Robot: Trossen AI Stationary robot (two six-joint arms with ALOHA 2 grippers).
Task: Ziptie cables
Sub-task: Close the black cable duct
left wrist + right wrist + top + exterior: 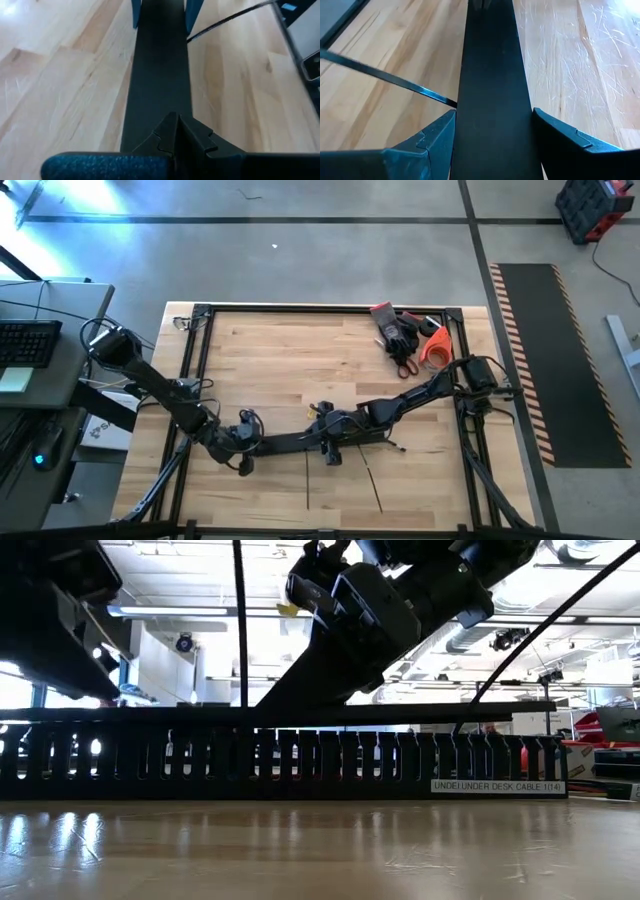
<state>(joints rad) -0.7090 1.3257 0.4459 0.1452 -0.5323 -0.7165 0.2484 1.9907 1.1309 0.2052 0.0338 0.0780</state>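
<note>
A long black slotted rail [300, 755] lies across the table's near half, with a flat black strip [160, 75] along its top. The cables are hidden from view. My right gripper [494, 135] sits at the rail's middle [328, 432], one finger on each long side. My left gripper [175, 132] is shut and hovers low over the strip near the rail's left end [250, 445], pointing along it. A thin black tie [385, 75] runs out from under the strip's edge into the air above the wood. My right gripper clasps the rail's top between its two fingers, one finger [437, 137] on each long edge [459, 115] of the strip. The fingers slant down from the right and point along the rail, which rests on the table. My left gripper's shut fingertips [172, 125] stand over the strip's top; I cannot tell whether they touch it.
Black gloves, scissors and an orange tape roll [432, 348] lie at the table's far right corner. Two thin dark ties [307, 480] stick out from the rail above the wood, towards the front edge. A black frame [200, 310] borders the table.
</note>
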